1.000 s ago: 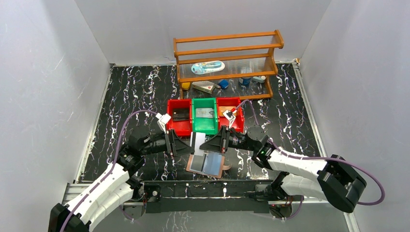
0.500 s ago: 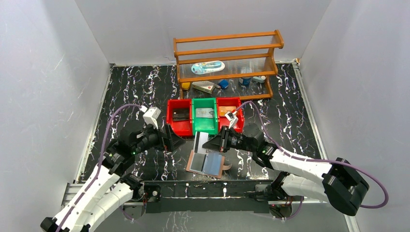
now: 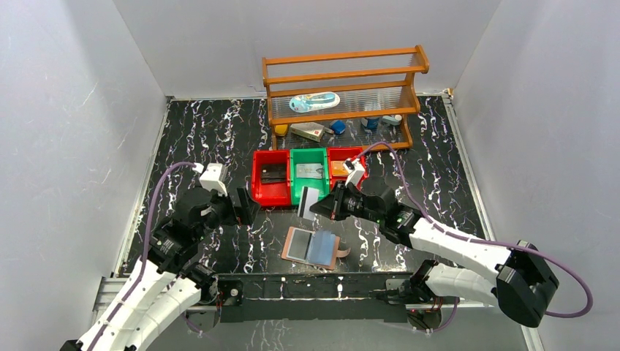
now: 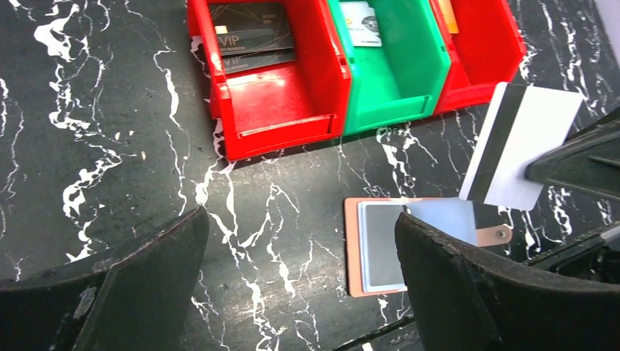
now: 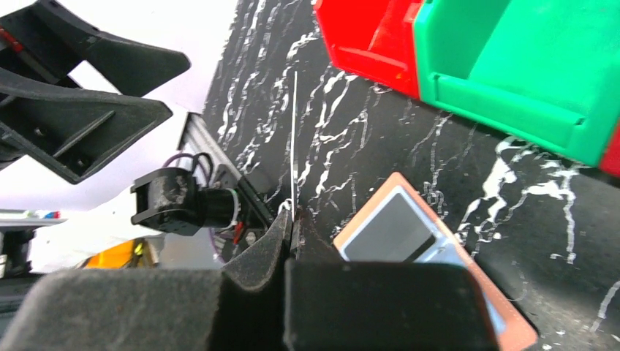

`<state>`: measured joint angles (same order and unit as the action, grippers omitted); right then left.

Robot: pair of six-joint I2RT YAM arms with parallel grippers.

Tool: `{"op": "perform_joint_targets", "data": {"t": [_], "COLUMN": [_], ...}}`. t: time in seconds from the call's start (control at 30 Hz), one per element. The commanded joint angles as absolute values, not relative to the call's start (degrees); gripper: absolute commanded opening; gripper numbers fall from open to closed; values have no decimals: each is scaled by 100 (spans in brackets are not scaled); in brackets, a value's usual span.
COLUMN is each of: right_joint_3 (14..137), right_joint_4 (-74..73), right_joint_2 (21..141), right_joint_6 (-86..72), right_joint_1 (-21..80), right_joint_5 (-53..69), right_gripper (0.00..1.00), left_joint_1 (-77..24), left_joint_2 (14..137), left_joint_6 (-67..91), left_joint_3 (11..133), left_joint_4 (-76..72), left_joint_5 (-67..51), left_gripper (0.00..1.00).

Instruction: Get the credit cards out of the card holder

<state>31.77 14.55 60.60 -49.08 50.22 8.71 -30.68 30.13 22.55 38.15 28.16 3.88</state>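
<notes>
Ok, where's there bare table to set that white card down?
Bare marble lies left of the left red bin, out to the wall, and back left beside the wooden shelf. Right of the right red bin is free too. Crowded: the strip between bins and card holder, where the open left gripper faces the right gripper, shut on the white card.

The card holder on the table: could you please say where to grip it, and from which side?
Probably the snap tab, approached from the robot's right: the card holder lies open and flat, and only the tab juts past its edge.
</notes>
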Motion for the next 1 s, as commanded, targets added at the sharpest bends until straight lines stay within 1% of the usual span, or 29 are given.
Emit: {"op": "perform_joint_targets", "data": {"t": [0.0,0.3,0.73,0.97], "right_joint_3": [3696,5049,6745,7239], "right_joint_4": [1096,111,-846,-1061], "right_joint_2": [6146,7221,8937,9656], "right_joint_6": [-4435,-3035,-636,449], "right_joint_1": [5003,5008,5010,5014], "right_joint_5": [338,-504,-1240,-1775], "right_gripper": [0,0,0,0], "left_joint_1": [-3039,-3032,-3034,-3036], "left_joint_2": [3035,2994,3195,3136], "left_joint_6": [2101,2258,2235,2206], "left_joint_3": [3779,3747,3791,3772], "left_joint_4": [2890,3021,3041,3014], "left_joint_5": [785,1231,1144,1123], "left_gripper": [98,98,98,98]}}
